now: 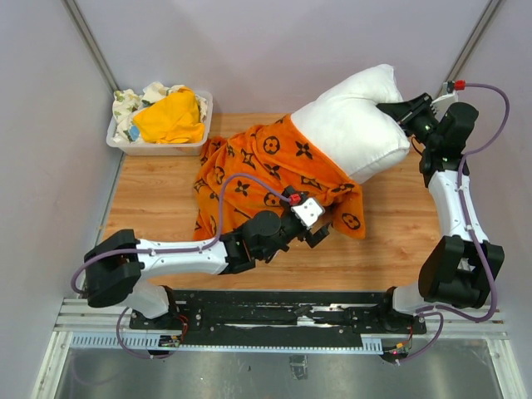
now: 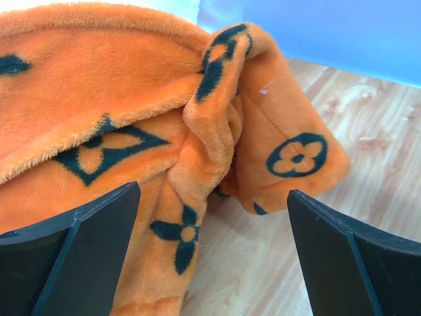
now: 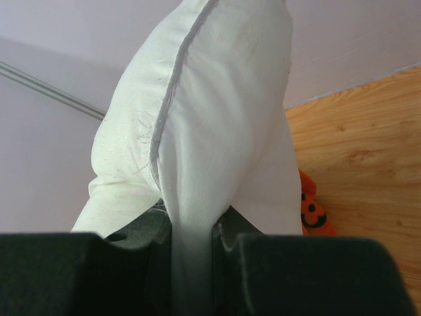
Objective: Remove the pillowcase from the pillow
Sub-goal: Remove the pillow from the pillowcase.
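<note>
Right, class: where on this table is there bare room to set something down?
Bare wood: right of the pillowcase up to the right arm, and the left strip between the bin and left arm. Crowded: the middle, under pillowcase, pillow and left gripper.

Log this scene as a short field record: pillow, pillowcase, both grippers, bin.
pillow: white, far end bare, near end inside the case
pillowcase: orange with black print, bunched around the pillow's near half, on the table
right gripper: shut on pillow's seamed edge
left gripper: open, at pillowcase's near corner, holding nothing
bin: back left, holds cloths
</note>
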Available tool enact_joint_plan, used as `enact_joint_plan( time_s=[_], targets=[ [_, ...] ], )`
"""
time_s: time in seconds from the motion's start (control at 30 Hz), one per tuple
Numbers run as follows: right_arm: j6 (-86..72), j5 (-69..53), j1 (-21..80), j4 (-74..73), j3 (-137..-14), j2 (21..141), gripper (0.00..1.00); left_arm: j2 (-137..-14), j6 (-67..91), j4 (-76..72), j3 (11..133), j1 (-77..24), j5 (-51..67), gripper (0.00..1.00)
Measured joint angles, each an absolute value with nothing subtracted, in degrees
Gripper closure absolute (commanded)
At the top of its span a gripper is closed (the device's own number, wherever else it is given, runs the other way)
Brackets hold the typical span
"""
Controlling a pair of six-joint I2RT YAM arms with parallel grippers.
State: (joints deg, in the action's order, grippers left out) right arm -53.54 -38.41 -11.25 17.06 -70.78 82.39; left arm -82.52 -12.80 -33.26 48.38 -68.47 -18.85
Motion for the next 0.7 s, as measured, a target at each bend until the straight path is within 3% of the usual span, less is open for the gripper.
enact_joint_plan(
  time_s=[0.17,0.23,0.37,0.5,0.7],
  targets=[
    [-53.6,-38.4,-11.2,17.1,-70.7,82.3,0.99,-87.0,-15.3,-39.4,47.9,-68.8,-24.4,0.02],
    [-53.6,-38.5,-11.2,17.1,-70.7,82.3,0.99,-89.4,-16.6,-41.7,47.9,-68.8,-26.4,0.07],
    [-53.6,-38.5,-11.2,17.3,-70.6,82.3,0.99,-94.1,-19.4,-46.4,48.0,-68.8,-29.8,0.33],
    [-53.6,-38.8,-11.2,17.3,-70.5,82.3,0.99,-96.3,-21.1,-49.2,47.9,-68.8,-32.6,0.72],
    [-54.5,-39.4,-11.4,17.3,-70.8,82.2,0.99,-94.8,-19.8,-52.5,43.4,-68.8,-35.0,0.99]
  ],
)
